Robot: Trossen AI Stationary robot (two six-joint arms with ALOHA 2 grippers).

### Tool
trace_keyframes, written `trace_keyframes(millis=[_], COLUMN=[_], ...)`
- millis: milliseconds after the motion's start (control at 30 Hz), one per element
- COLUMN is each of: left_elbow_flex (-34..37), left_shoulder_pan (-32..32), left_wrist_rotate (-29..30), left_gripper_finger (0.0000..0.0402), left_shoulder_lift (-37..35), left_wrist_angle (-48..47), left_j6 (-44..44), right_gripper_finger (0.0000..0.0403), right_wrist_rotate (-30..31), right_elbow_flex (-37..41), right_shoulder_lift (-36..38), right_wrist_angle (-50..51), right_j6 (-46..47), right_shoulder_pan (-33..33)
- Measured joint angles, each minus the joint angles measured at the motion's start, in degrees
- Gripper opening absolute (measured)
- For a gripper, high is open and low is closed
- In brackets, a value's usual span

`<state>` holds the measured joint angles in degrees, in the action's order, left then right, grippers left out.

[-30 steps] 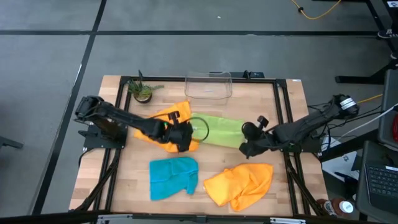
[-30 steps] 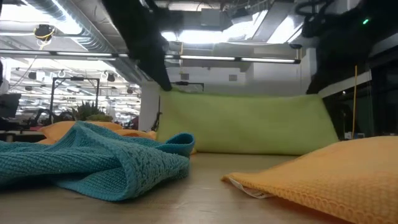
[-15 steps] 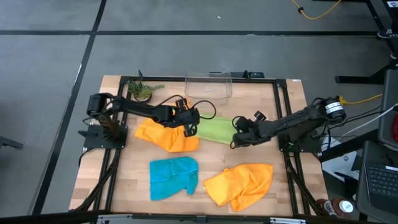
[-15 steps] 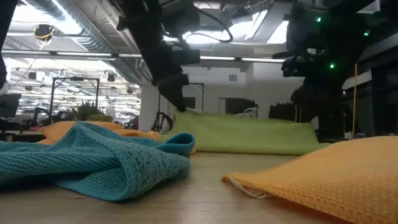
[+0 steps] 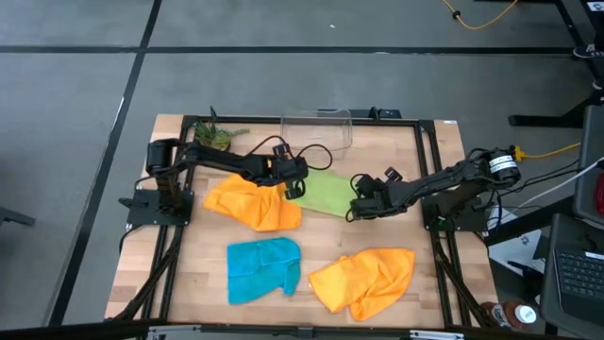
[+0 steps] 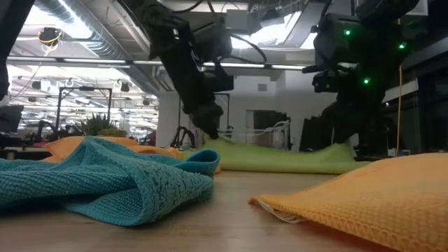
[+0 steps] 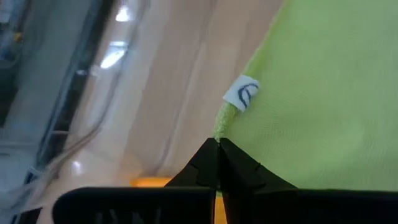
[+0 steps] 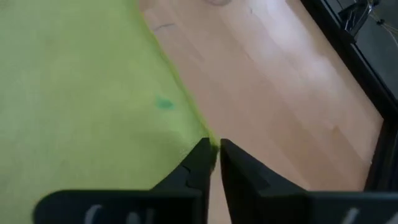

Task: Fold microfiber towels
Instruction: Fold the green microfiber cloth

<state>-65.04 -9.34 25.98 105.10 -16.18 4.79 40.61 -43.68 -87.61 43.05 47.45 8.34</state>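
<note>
A lime green towel [image 5: 326, 195] lies spread on the table's middle, seen low in the low view [image 6: 280, 157]. My left gripper [image 5: 291, 192] is shut on the towel's left end, where a small white tag [image 7: 241, 94] sits. At the towel's near right corner [image 8: 208, 138] my right gripper [image 5: 354, 212] points down, with a narrow gap showing between its fingertips [image 8: 227, 152]. An orange towel [image 5: 250, 203] lies crumpled just left of the green one, under my left arm. My left gripper pinches the green towel's edge [image 7: 221, 127] just short of the white tag, between its two shut fingers, only at their tips. The fingers slant down from the table's left. That end and the right end stand slightly raised while the middle lies on the table. My right gripper stands at the towel's near right corner; I cannot tell whether its fingertips touch the cloth.
A teal towel [image 5: 264, 269] and a second orange towel [image 5: 363, 279] lie crumpled near the front edge. A clear plastic bin [image 5: 316, 127] and a small plant [image 5: 215, 140] stand at the far edge. Black frame rails [image 5: 429, 170] border the tabletop.
Both grippers have come down with the green towel. It hung between them as an upright sheet and now lies on the table with both ends still raised. My left gripper has gone toward the far edge and to the right. My right gripper has gone toward the left and tipped further down.
</note>
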Motion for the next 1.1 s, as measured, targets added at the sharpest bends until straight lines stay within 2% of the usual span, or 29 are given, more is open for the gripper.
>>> trace_keyframes(millis=[267, 433, 600, 833, 1100], left_elbow_flex=[-0.41, -4.05, -8.33, -8.32, -8.31], left_shoulder_pan=[-1.86, -1.97, -1.72, -3.41, -3.89], left_wrist_rotate=[0.17, 1.82, 1.87, 1.49, -0.34], left_gripper_finger=[0.0073, 0.0112, 0.0132, 0.0160, 0.0192], left_shoulder_lift=[-0.04, -0.04, -0.16, -0.15, -0.15], left_wrist_angle=[0.11, -1.66, -6.55, -18.01, -14.48], left_j6=[5.36, 5.81, 5.73, -1.45, 0.98], right_gripper_finger=[0.0131, 0.0161, 0.0167, 0.0167, 0.0168], right_wrist_rotate=[0.25, 0.07, -0.11, -0.21, -1.81], right_elbow_flex=[0.01, -2.68, -6.02, -6.69, -6.69], right_shoulder_lift=[0.00, 0.00, 0.02, 0.02, 0.02], right_wrist_angle=[0.50, 3.94, 7.54, 7.82, 7.60], right_j6=[-0.92, -1.57, -1.26, -1.24, -1.10], right_shoulder_pan=[0.00, 0.02, 0.02, 0.02, 0.02])
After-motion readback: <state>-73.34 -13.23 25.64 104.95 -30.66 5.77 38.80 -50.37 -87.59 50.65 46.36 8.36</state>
